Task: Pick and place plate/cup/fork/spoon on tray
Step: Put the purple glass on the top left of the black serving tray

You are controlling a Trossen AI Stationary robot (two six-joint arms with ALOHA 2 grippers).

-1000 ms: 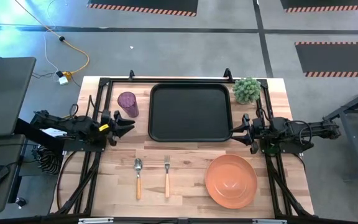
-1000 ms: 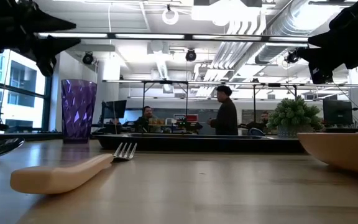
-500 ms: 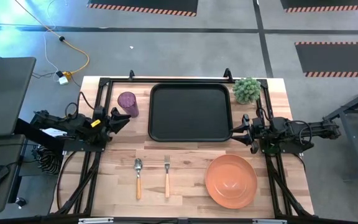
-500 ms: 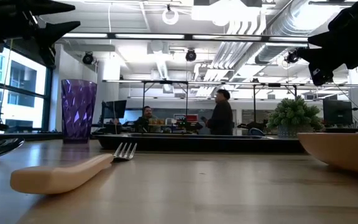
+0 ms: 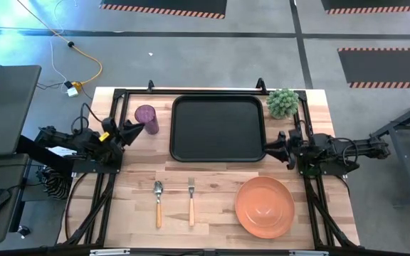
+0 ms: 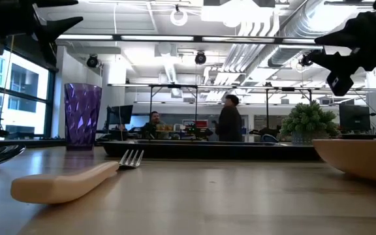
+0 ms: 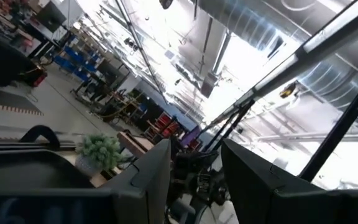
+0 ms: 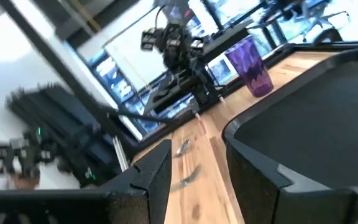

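Note:
The black tray [image 5: 218, 128] lies at the table's far middle. The purple cup [image 5: 146, 119] stands upright left of it and also shows in the low view [image 6: 82, 116]. The orange plate [image 5: 264, 207] lies at the near right. The fork [image 5: 191, 200] and the spoon [image 5: 158, 203] lie side by side at the near middle, handles toward the near edge. My left gripper [image 5: 137, 129] is open and empty, in the air just left of the cup. My right gripper [image 5: 270, 147] is open and empty at the tray's right rim [image 8: 253, 162].
A bushy green plant [image 5: 282, 103] stands at the far right corner, right of the tray. Black frame bars run along the table's left, right and far edges. Bare wood lies between the tray and the cutlery. People stand in the room beyond the table [image 6: 228, 121].
My left gripper has drawn back toward the table's left edge and a little toward the far edge, rising and tipping upward. It stays open. My right gripper has shifted a little toward the tray's right rim.

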